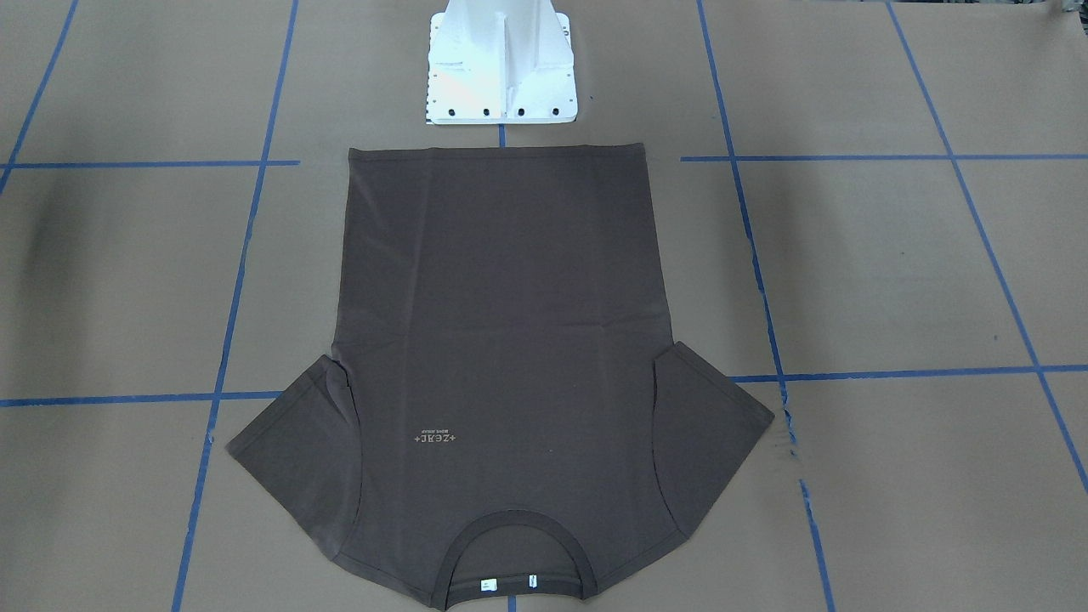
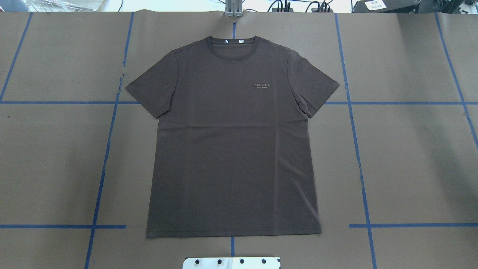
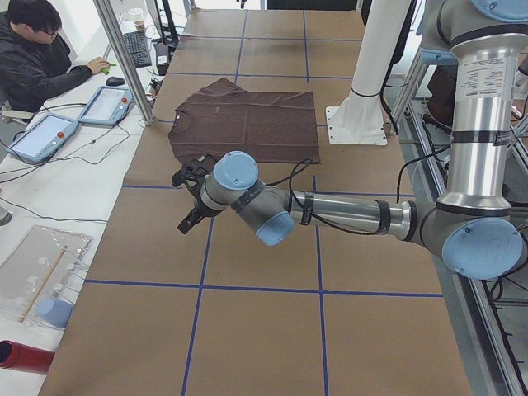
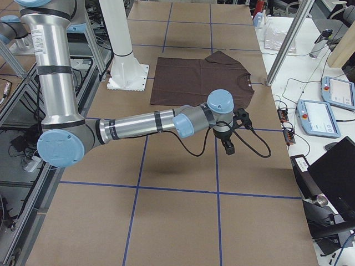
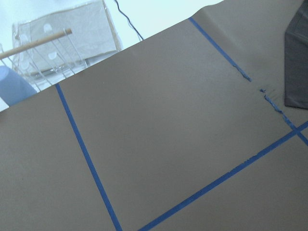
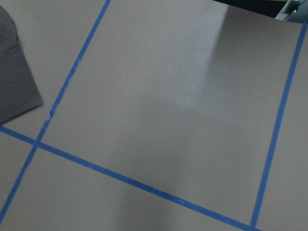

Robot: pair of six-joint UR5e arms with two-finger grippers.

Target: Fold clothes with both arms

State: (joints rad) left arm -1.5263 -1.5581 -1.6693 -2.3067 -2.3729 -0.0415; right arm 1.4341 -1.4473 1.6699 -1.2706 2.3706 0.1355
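The clothes are one dark grey-brown T-shirt (image 1: 501, 340) (image 2: 231, 149), spread flat and face up on the brown table, with its collar at the far edge from the robot's base. The side views show the T-shirt (image 3: 247, 120) (image 4: 199, 77) untouched. My left gripper (image 3: 183, 202) hovers above bare table to the left of the shirt's left sleeve; whether it is open I cannot tell. My right gripper (image 4: 229, 147) hangs over bare table beyond the other sleeve, state also unclear. A sleeve edge (image 5: 297, 62) (image 6: 14, 86) shows in each wrist view.
The white base pedestal (image 1: 501, 68) (image 4: 125, 66) stands just behind the shirt's hem. Blue tape lines (image 2: 108, 149) grid the table. A person (image 3: 33, 58) sits at a side desk with teach pendants (image 3: 45, 136) (image 4: 321, 116). A clear plastic box (image 3: 41, 272) lies off the table's edge.
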